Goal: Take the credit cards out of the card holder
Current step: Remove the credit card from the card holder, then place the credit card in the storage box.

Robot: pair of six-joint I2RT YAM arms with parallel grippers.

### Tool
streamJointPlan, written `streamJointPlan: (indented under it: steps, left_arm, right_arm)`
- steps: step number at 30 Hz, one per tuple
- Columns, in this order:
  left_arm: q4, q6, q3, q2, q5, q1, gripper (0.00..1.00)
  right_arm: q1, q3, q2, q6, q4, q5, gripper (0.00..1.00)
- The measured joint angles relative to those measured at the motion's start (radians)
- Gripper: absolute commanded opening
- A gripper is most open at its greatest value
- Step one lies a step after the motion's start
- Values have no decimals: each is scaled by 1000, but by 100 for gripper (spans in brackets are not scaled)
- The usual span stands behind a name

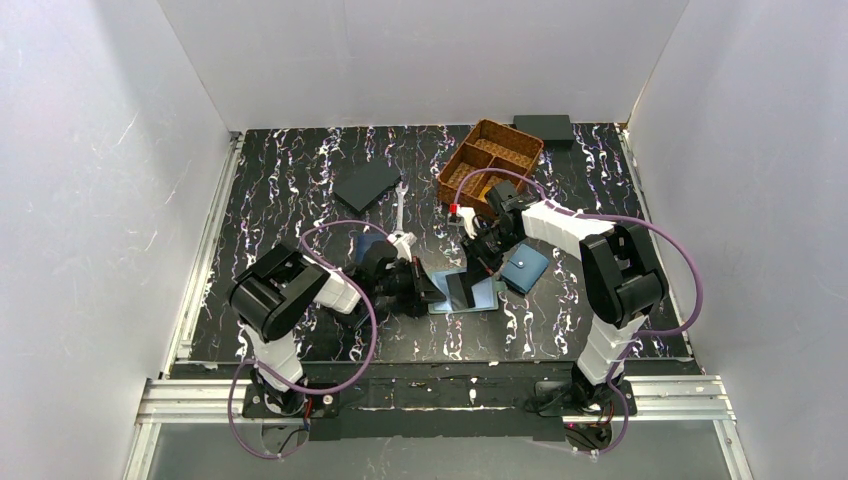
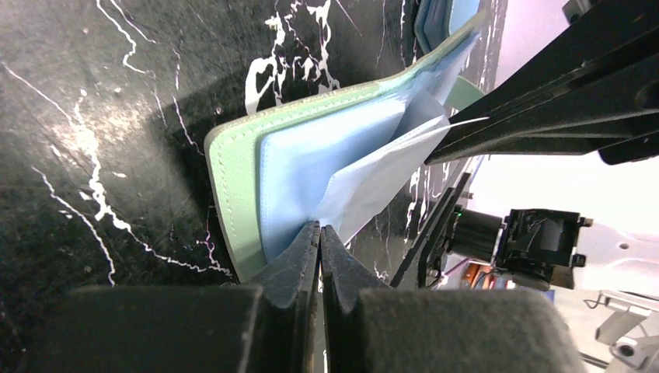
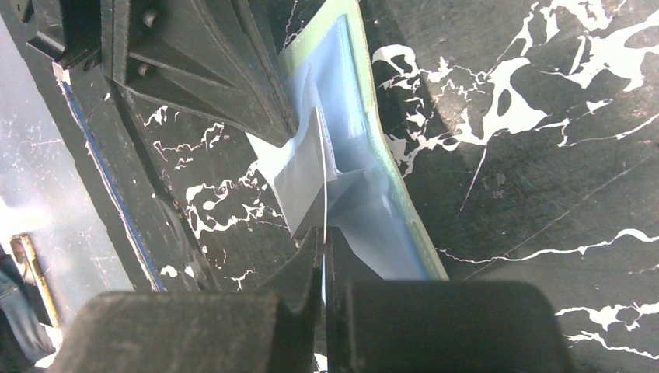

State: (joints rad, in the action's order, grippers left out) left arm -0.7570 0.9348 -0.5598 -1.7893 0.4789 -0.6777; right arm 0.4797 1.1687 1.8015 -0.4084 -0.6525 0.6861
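Note:
The card holder [image 1: 478, 297] lies open on the table between the arms, with a mint-green rim [image 2: 233, 179] and a pale blue inside [image 3: 361, 210]. My left gripper [image 2: 320, 230] is shut on the near edge of a pale inner flap [image 2: 373, 183] that stands lifted off the holder. From the other side, my right gripper [image 3: 324, 233] is shut on a thin pale sheet of that same inside, seen edge-on. A dark flat rectangle [image 1: 461, 289] sits over the holder's middle in the top external view. I cannot tell whether it is one of the credit cards. Neither wrist view shows a card.
A brighter blue wallet [image 1: 526, 268] lies just right of the holder. A navy wallet [image 1: 366, 185] and a wrench [image 1: 400, 205] lie farther back. A brown divided basket [image 1: 490, 160] and a black box [image 1: 543, 126] stand at the back right.

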Motion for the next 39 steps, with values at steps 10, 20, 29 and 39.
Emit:
streamJointPlan:
  steps: [10,20,29,39]
  left_arm:
    - [-93,113,14,-55,23,28,2]
    - [-86,87,24,-31,7,44,8]
    - [124,-37,65,279,-92,61,24]
    - [478,-235,65,850,-238,80,98]
  right_arm:
    - [-11,1,-8,24,-4,-111,1]
    - [-120,60,-24,-21,-82,-121,1]
    - [-191,60,-153,-161,-136,29,1]
    - [-380,53,-340,-95,35,127,1]
